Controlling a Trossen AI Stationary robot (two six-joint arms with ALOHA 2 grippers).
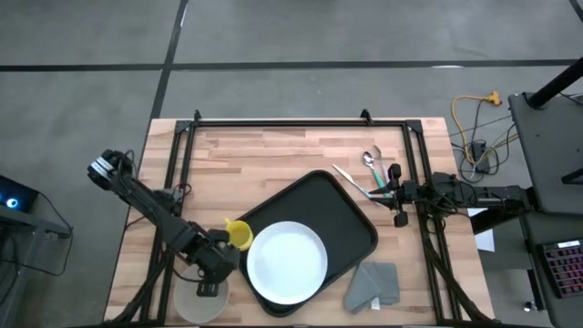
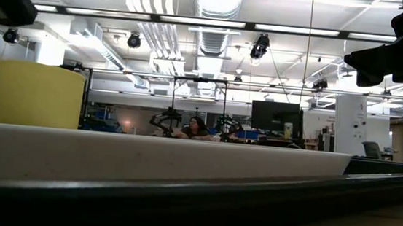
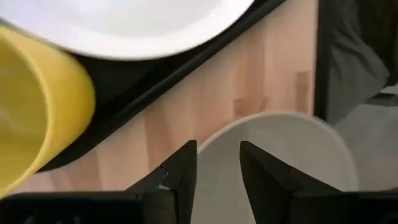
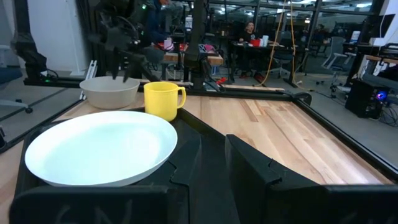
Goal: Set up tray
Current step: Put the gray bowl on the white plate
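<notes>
The tray [image 1: 351, 214] lies skewed across the middle of my worktop [image 1: 273, 155], one corner toward my right side. The white plate [image 1: 288, 262] sits on the tray's near end, nothing on it. A yellow mug [image 1: 240, 234] stands at the tray's left edge, just beside the plate; can't tell if it's on the rim or the wood.

My left arm reaches in low from the left. My left pincer [image 1: 211, 270] hangs over a pale bowl [image 1: 199, 305] at the near-left corner, just beside the tray; its fingers [image 3: 180, 171] are narrowly apart, holding nothing. The bowl looks empty.

My right arm reaches in across the right edge. My right pincer [image 1: 398, 196] points at the tray's far right corner, close but apart, with a narrow gap and nothing gripped. A spoon [image 1: 371, 162] and other cutlery lie beside it. A grey cloth [image 1: 373, 284] lies off the tray's near right side.
</notes>
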